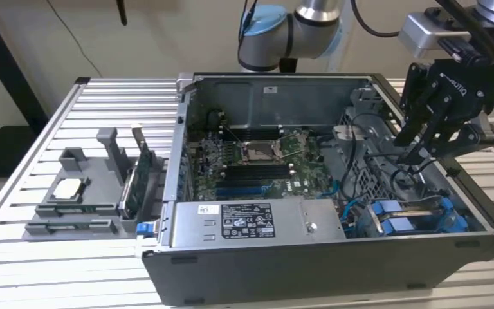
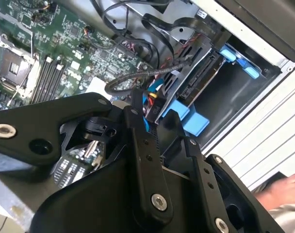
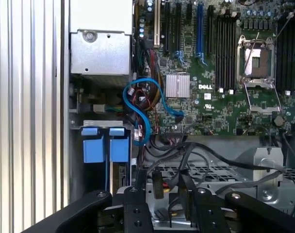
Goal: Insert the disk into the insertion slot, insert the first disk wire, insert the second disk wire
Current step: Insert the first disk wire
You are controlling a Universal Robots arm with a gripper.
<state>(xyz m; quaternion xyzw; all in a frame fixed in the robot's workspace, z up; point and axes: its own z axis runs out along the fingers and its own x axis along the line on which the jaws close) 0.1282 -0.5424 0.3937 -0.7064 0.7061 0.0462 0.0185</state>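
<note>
The fingers are part open, seemingly around a wire end inside the case, while the disk is sitting in its slot just below them, toward the exterior view's near right corner.

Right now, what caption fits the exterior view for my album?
Black robot gripper reaches into an open dark grey metal computer case, close to the bright blue plastic disk carriers.

Beige wall, slatted metal table
</note>
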